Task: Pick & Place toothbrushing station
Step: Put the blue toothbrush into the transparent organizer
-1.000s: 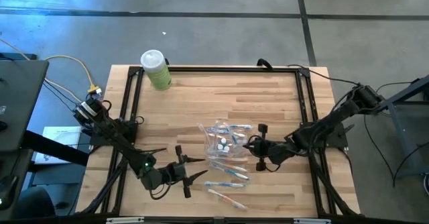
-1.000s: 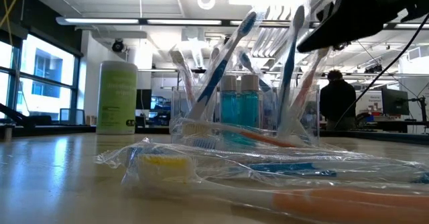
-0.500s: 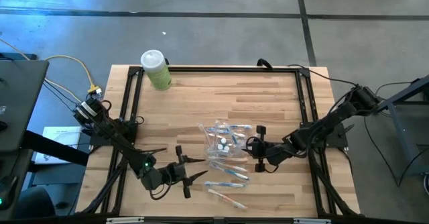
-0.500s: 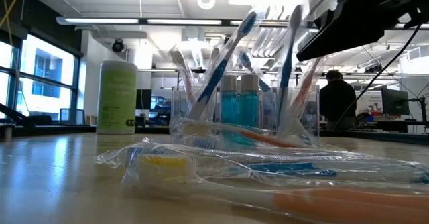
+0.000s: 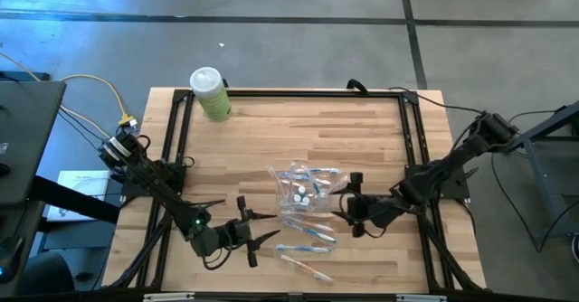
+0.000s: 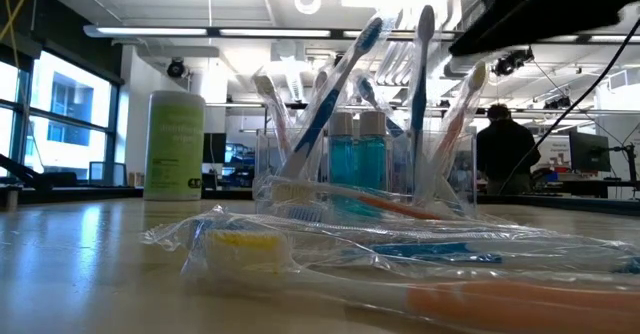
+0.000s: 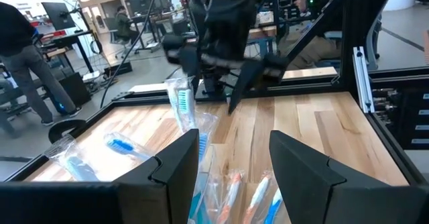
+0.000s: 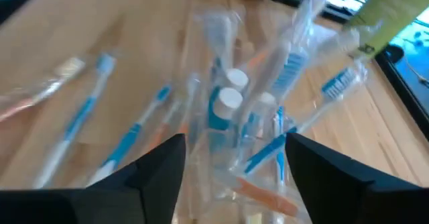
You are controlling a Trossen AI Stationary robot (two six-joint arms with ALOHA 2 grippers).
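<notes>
My right hand (image 5: pixel 348 206) hangs over the worktop (image 5: pixel 362 139) with its fingers (image 8: pixel 157 163) spread and nothing between them. Just ahead of the fingertips stands the clear holder (image 5: pixel 303 189) of the toothbrushing station, close but not touching as far as I can tell. Inside it, three white-capped tubes (image 8: pixel 226 90) stand upright among wrapped toothbrushes (image 6: pixel 425 104) with blue and orange marks, whose heads lean outward above the rim. From table height the tubes show a blue fill.

More wrapped toothbrushes (image 5: pixel 306 232) lie flat on the worktop, beside the holder, toward the front edge; one with an orange handle (image 5: pixel 306 268) lies nearest the worktop's edge.

My left hand (image 5: pixel 260 228) is held up above the worktop on the other side of the loose brushes, fingers (image 7: pixel 177 160) parted and empty, pointing at the holder and at my right arm behind it.

Well away from both hands, a pale green bottle (image 5: pixel 211 94) with a white cap stands at the far corner. A person (image 6: pixel 503 154) stands in the room behind.
</notes>
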